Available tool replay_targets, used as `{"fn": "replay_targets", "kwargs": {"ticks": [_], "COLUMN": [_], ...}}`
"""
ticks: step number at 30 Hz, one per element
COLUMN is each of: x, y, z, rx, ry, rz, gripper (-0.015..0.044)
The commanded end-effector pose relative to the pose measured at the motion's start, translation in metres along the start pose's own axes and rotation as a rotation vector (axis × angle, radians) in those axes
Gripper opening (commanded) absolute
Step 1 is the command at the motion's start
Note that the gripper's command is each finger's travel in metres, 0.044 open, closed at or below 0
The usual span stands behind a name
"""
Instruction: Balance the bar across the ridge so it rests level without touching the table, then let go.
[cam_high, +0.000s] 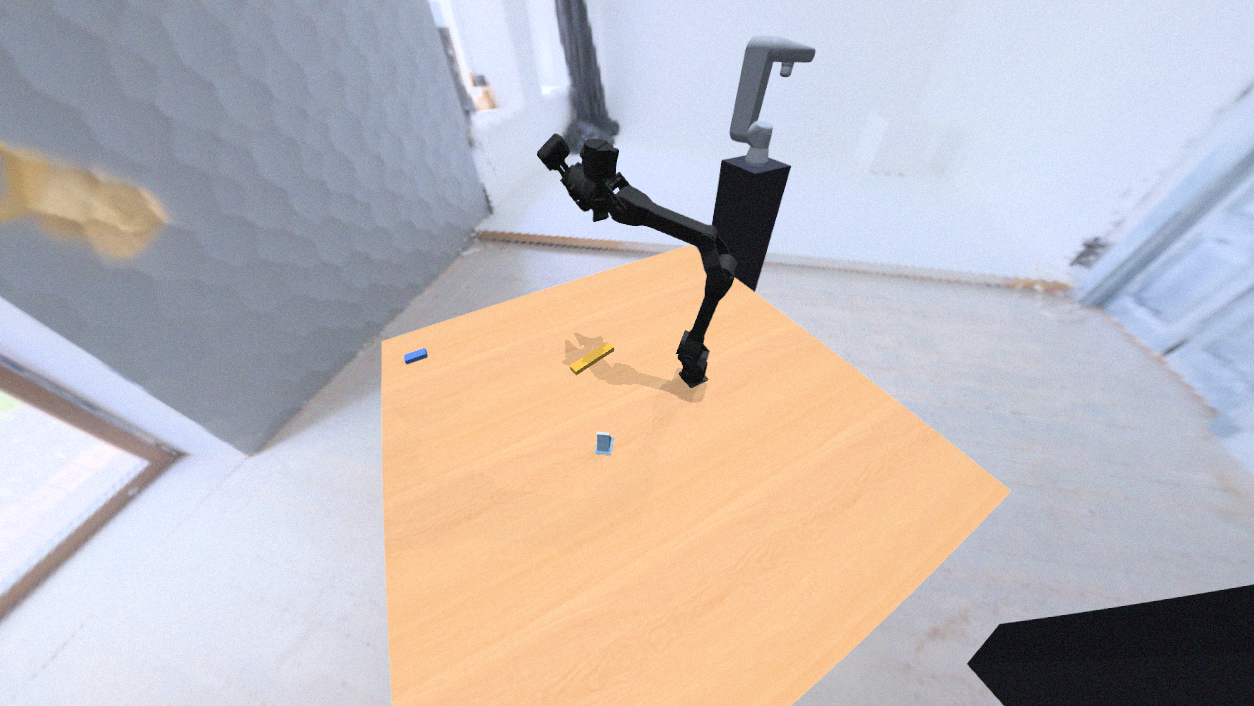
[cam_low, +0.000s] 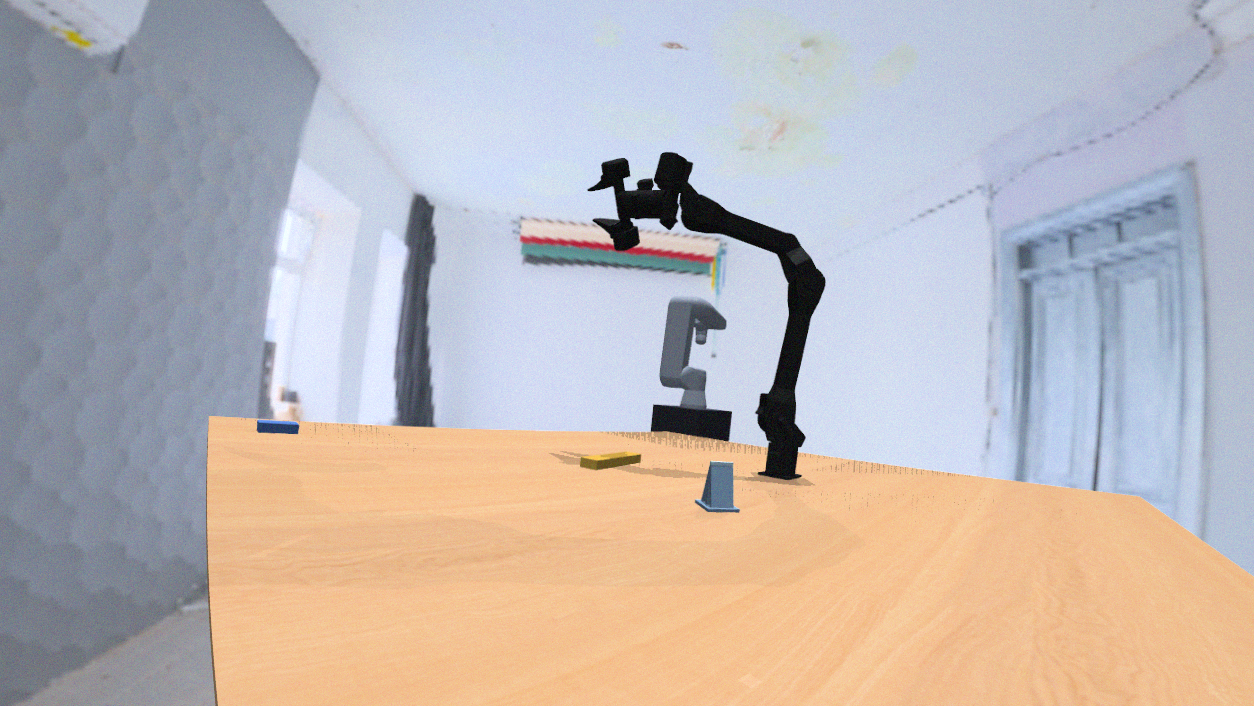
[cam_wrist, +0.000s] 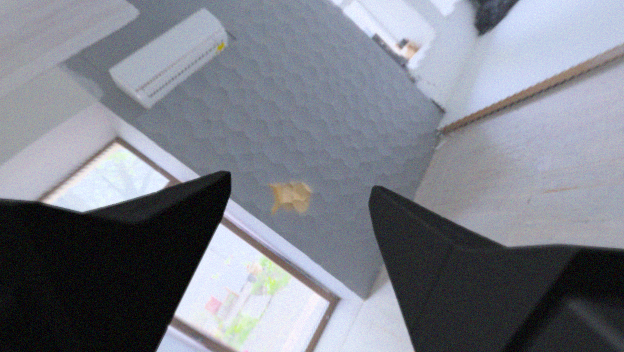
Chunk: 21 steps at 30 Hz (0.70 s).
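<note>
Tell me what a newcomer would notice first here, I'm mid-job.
The black arm rears high over the wooden table, its open, empty gripper far above everything. Below it the yellow bar lies flat on the table, apart from the small grey-blue ridge standing nearer the camera. A blue block sits alone by the far left edge.

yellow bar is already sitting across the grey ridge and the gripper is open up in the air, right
Not quite: the yellow bar lies flat on the table, apart from the grey ridge, as the exterior view shows. The gripper is indeed open, high in the air.
</note>
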<state>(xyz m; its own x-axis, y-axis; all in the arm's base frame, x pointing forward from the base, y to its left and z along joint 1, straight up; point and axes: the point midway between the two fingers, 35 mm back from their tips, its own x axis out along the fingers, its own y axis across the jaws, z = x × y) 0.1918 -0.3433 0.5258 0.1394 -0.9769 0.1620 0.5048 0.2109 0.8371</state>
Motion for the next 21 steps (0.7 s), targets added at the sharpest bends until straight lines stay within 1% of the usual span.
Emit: {"fn": "replay_targets", "kwargs": {"ticks": [1, 11, 21], "x": [0.007, 0.006, -0.01], "y": [-0.022, -0.071, -0.124], "z": [-0.033, -0.092, -0.143], "rx": [-0.19, -0.605, -0.988], "ry": [0.103, 0.35, 0.633], "rz": [-0.051, -0.114, -0.115], "gripper": [0.0315, 0.0315, 0.0315]}}
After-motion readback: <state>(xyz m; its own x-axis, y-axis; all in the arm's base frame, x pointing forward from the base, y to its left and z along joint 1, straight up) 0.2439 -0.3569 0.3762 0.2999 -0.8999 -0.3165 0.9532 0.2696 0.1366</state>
